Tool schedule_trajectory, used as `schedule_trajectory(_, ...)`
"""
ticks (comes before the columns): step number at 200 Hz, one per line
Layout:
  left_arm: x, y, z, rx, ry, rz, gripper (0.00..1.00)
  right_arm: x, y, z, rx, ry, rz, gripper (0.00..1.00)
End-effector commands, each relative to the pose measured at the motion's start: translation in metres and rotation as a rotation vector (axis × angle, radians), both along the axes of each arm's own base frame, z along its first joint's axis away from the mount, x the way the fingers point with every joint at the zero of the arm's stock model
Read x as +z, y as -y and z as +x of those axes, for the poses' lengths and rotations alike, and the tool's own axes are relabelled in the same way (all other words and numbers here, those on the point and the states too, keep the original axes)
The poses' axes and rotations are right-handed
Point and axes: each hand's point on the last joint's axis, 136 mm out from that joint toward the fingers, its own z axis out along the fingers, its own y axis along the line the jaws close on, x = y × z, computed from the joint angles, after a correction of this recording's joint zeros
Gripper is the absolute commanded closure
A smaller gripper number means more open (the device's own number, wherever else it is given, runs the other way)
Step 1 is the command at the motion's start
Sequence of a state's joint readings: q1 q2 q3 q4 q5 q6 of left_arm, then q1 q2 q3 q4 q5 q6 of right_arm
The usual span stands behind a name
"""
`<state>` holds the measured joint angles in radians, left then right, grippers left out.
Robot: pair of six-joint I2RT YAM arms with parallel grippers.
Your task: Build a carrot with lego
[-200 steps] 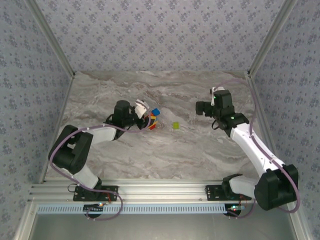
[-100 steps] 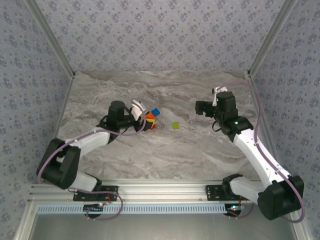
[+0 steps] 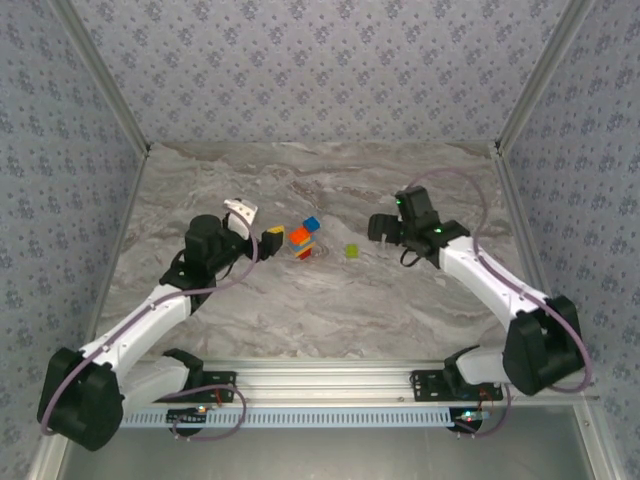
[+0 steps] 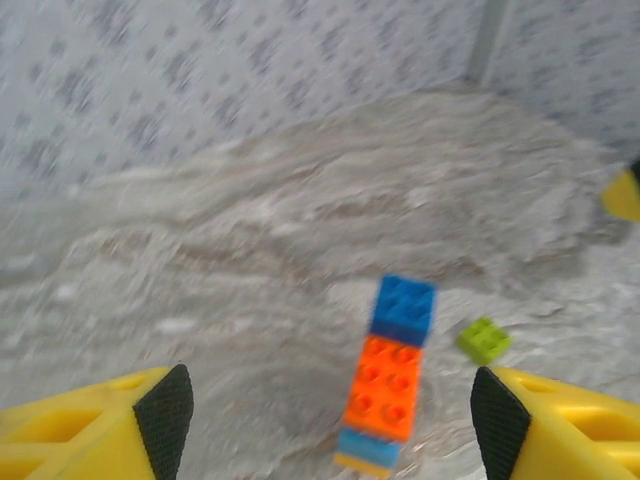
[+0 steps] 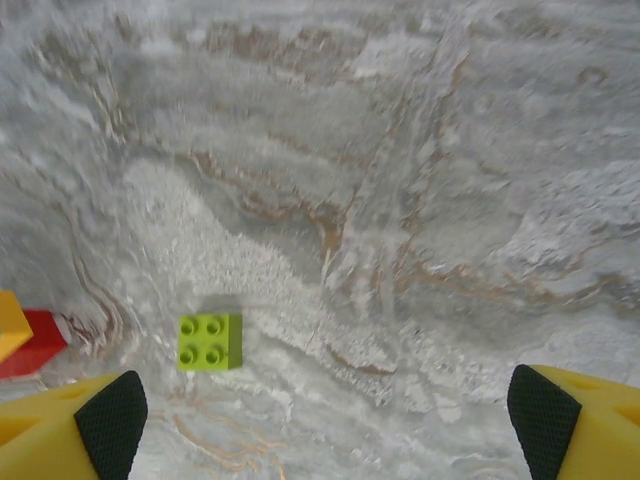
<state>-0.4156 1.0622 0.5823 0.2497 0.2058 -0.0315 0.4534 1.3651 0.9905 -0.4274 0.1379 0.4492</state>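
The left gripper (image 4: pixel 330 418) stands well open and empty, with the carrot (image 4: pixel 390 385) lying ahead, untouched. The right gripper (image 5: pixel 328 420) gapes wide, holding nothing; a lime green brick (image 5: pixel 209 341) lies ahead.

Carrot stack (image 3: pixel 303 241) lies on table (image 3: pixel 320 320), mid-field, just right of left gripper (image 3: pixel 258 223). Loose brick (image 3: pixel 351 251) sits right of the stack, apart from it, left of right gripper (image 3: pixel 379 229).

The table (image 4: pixel 230 240) looks blurry in the left wrist view. The carrot (image 4: pixel 393 385) reaches the bottom edge there, and its low end shows light blue and yellow. In the right wrist view, a red brick (image 5: pixel 35 343) is cut by the left edge.
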Motion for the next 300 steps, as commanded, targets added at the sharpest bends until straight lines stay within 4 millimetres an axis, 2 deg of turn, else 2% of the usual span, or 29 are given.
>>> schedule_trajectory(1, -0.044, -0.042, 0.013, 0.213, -0.152, -0.002, 0.26, -0.005, -0.002, -0.007, -0.017, -0.042, -0.114, 0.02)
schedule_trajectory(29, -0.070, -0.090, 0.028, 0.391, -0.243, -0.046, 0.31, -0.019, -0.009, -0.008, -0.008, -0.055, -0.147, 0.02)
schedule_trajectory(43, -0.075, -0.094, 0.037, 0.391, -0.293, -0.064, 0.33, -0.022, -0.012, -0.007, 0.003, -0.059, -0.151, 0.02)
schedule_trajectory(81, -0.092, -0.073, 0.067, 0.314, -0.397, -0.046, 0.38, -0.030, -0.017, -0.002, 0.012, -0.073, -0.181, 0.04)
schedule_trajectory(121, -0.101, -0.032, 0.076, 0.199, -0.434, 0.021, 0.38, -0.038, -0.018, 0.000, 0.024, -0.086, -0.204, 0.04)
schedule_trajectory(150, -0.110, -0.008, 0.074, 0.138, -0.458, 0.064, 0.38, -0.041, -0.021, 0.004, 0.033, -0.090, -0.212, 0.04)
schedule_trajectory(187, -0.115, 0.012, 0.068, 0.083, -0.475, 0.081, 0.38, -0.042, -0.023, 0.006, 0.041, -0.090, -0.218, 0.04)
schedule_trajectory(300, -0.120, 0.035, 0.040, 0.020, -0.502, 0.104, 0.38, -0.046, -0.026, 0.001, 0.050, -0.098, -0.234, 0.04)
